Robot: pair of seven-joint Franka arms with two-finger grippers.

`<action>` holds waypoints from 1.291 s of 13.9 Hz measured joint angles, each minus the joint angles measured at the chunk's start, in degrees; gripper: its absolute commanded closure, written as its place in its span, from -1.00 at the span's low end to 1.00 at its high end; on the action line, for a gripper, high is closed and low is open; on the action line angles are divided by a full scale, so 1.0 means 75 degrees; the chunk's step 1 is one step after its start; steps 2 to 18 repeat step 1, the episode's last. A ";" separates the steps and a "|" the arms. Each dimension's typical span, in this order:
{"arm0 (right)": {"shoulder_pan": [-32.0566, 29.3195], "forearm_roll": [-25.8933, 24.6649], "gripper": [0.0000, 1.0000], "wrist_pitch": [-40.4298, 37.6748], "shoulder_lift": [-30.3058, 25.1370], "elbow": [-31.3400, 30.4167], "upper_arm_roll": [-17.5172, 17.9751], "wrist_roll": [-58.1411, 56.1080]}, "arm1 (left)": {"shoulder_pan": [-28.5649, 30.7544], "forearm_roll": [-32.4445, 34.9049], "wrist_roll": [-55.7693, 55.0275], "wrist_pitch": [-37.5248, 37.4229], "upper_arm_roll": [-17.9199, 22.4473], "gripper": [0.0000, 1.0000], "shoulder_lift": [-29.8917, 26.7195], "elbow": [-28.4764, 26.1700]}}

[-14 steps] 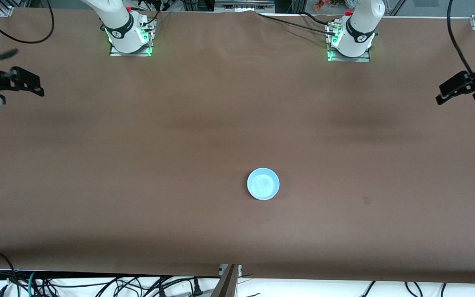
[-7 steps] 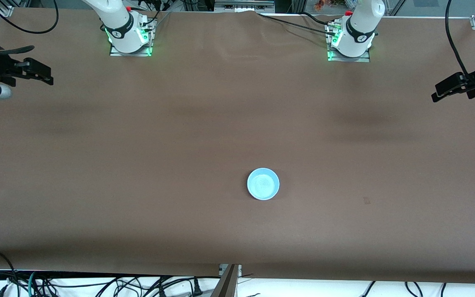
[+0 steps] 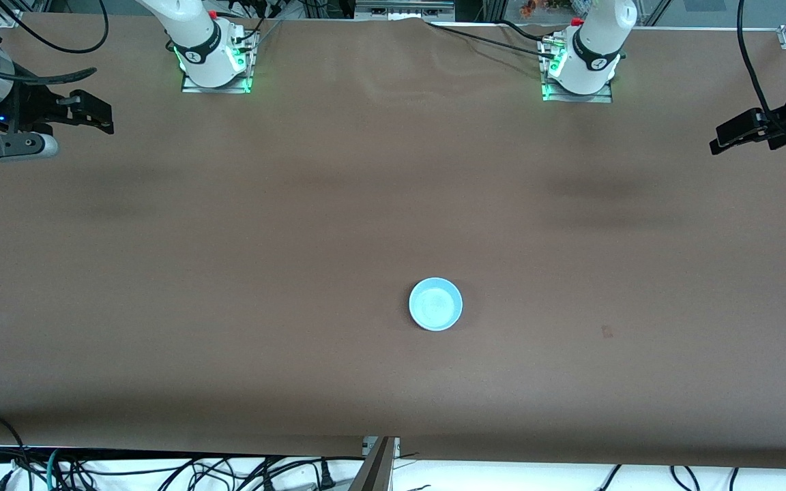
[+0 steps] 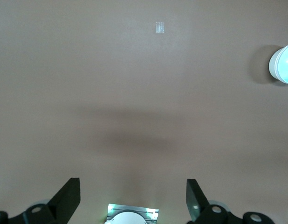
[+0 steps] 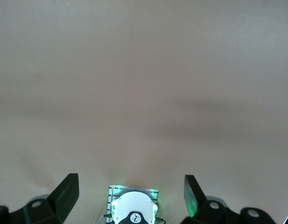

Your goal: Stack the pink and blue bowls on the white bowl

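A blue bowl (image 3: 436, 304) stands upright on the brown table (image 3: 243, 259), in the half nearer the front camera and about midway between the two arms' ends. Its inside is pale sky-blue and holds nothing. In the left wrist view the same bowl (image 4: 284, 63) is cut off by the picture's edge, and there a whitish outer wall shows under the blue inside (whether that wall belongs to another bowl nested beneath it cannot be told). From the front camera only the blue top shows, so a pink bowl or a white bowl cannot be made out as a separate thing in any view.

The right gripper (image 3: 96, 116) hangs in the air over the table's edge at the right arm's end, well apart from the bowl, with its wrist partly cut off by the picture's border. Its fingers are spread wide with nothing between them, as the right wrist view shows: the right gripper (image 5: 130, 198) has its two dark fingertips standing far apart over bare table, with only the right arm's base (image 5: 133, 207) seen between them.

The left gripper (image 3: 734, 135) hangs over the table's edge at the left arm's end, also partly cut off and dark against the surround. In its own wrist view the left gripper (image 4: 133, 200) has its fingers spread just as wide and holds nothing. A small pale mark (image 4: 159, 27) lies on the table, well apart from the bowl
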 measured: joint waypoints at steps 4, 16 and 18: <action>-0.0045 0.0000 -1.00 0.0027 0.0007 0.0000 -0.0020 -0.0001 | 0.0035 0.0000 0.0006 0.0001 0.0001 -1.00 -0.0002 0.0001; -0.0045 0.0000 -1.00 0.0027 0.0007 0.0000 -0.0020 -0.0001 | 0.0035 0.0000 0.0006 0.0001 0.0001 -1.00 -0.0002 0.0001; -0.0045 0.0000 -1.00 0.0027 0.0007 0.0000 -0.0020 -0.0001 | 0.0035 0.0000 0.0006 0.0001 0.0001 -1.00 -0.0002 0.0001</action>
